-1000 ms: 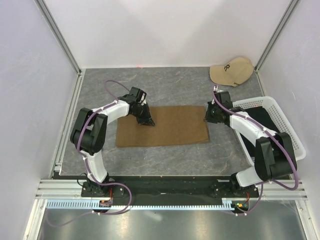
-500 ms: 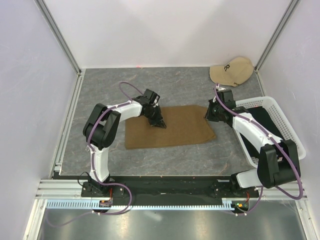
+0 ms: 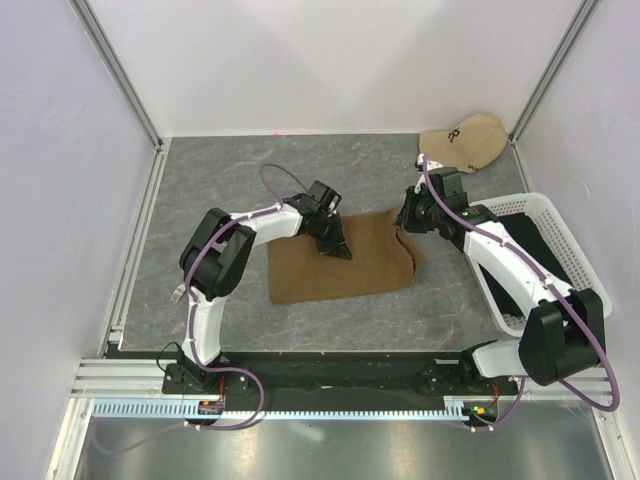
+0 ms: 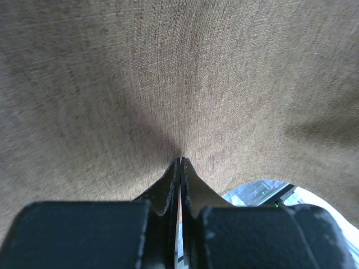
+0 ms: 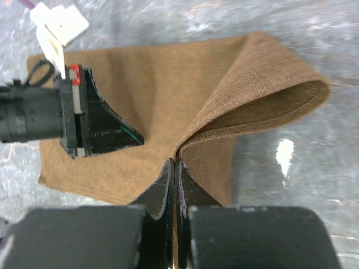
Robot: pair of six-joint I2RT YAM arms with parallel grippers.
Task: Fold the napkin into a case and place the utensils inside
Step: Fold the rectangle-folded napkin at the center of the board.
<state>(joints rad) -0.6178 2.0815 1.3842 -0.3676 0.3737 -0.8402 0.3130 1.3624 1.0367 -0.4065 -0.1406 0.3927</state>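
Midway across the grey worktop (image 3: 220, 190), we see the napkin (image 3: 330, 275) lying mostly flat. Our left fingers (image 4: 168, 182) pinch its middle; our right fingers (image 5: 164, 179) pinch its right edge, raised in a fold. Farther right sits a white basket (image 3: 510, 203), with a beige cap (image 3: 470, 140) beyond.

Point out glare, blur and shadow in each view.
Top external: even light, sharp. Left wrist: the napkin fills the frame, darkly shadowed ahead of the left gripper. Right wrist: a glare patch on the table; the right gripper looks out of focus.
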